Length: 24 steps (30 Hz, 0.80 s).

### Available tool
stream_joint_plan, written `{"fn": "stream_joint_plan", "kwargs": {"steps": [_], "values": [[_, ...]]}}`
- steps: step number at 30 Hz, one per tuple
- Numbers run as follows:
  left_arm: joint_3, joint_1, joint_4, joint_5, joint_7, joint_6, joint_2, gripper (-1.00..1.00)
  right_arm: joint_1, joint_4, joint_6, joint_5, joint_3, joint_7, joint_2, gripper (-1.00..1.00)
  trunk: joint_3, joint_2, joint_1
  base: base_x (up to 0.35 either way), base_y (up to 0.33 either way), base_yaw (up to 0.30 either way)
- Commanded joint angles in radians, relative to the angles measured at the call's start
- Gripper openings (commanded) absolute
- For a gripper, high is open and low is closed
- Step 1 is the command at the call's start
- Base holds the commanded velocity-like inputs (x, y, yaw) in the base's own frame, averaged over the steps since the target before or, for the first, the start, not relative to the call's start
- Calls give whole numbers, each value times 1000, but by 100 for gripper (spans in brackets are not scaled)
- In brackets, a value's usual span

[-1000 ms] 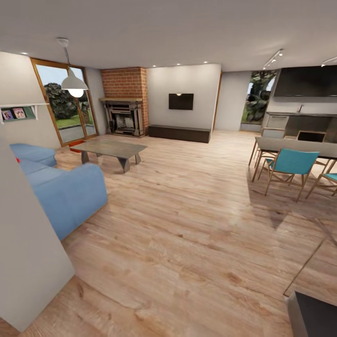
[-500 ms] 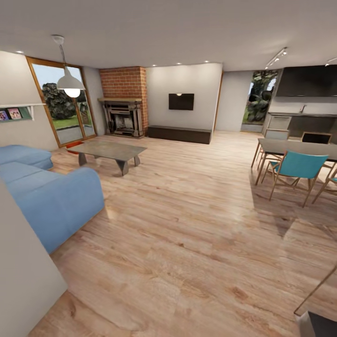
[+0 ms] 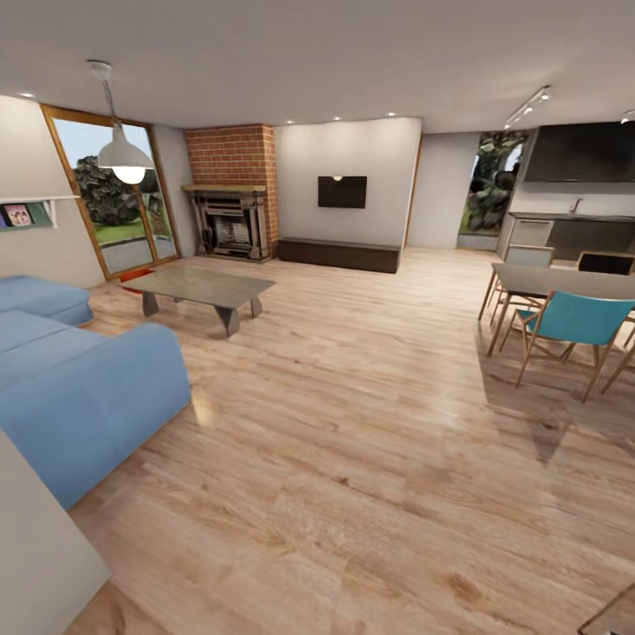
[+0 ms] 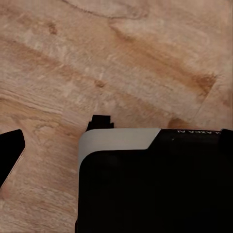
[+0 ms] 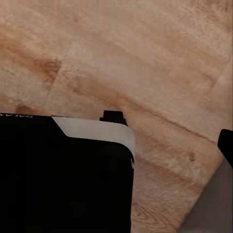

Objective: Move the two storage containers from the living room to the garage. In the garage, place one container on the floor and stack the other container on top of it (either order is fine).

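Observation:
I look into the living room, with its light wood-plank floor (image 3: 370, 459), blue sofa (image 3: 79, 388), brick fireplace (image 3: 231, 212) and grey coffee table (image 3: 205, 286). A small orange-red patch (image 3: 132, 275) shows on the floor behind the table's far left end. It may be a storage container, but most of it is hidden. The left wrist view has one dark fingertip (image 4: 9, 153) over bare planks beside my black base (image 4: 155, 184). In the right wrist view another dark fingertip (image 5: 226, 145) shows at the frame edge. The jaws' state is unclear.
A cream wall corner (image 3: 35, 547) stands close at the lower left. A dining table (image 3: 564, 282) with teal chairs (image 3: 569, 322) is at the right, before a dark kitchen counter (image 3: 573, 231). A pendant lamp (image 3: 123, 157) hangs by the glass patio doors (image 3: 115, 203).
The whole view has shifted as the camera moved forward. The near wall corner has slid further out at the lower left, and the dark corner at the lower right has left the frame.

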Motion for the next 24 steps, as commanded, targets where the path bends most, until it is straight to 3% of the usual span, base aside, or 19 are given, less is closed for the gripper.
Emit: {"fn": "stream_joint_plan", "kwargs": {"steps": [1, 24], "values": [[0, -1, 0, 5, 4, 1, 0, 100, -1, 3, -5, -9, 8, -1, 1, 100, -1, -1, 1, 322, 0, 0], [0, -1, 0, 5, 5, 0, 0, 100, -1, 3, -5, -9, 8, -1, 1, 100, -1, -1, 1, 322, 0, 0]]}}
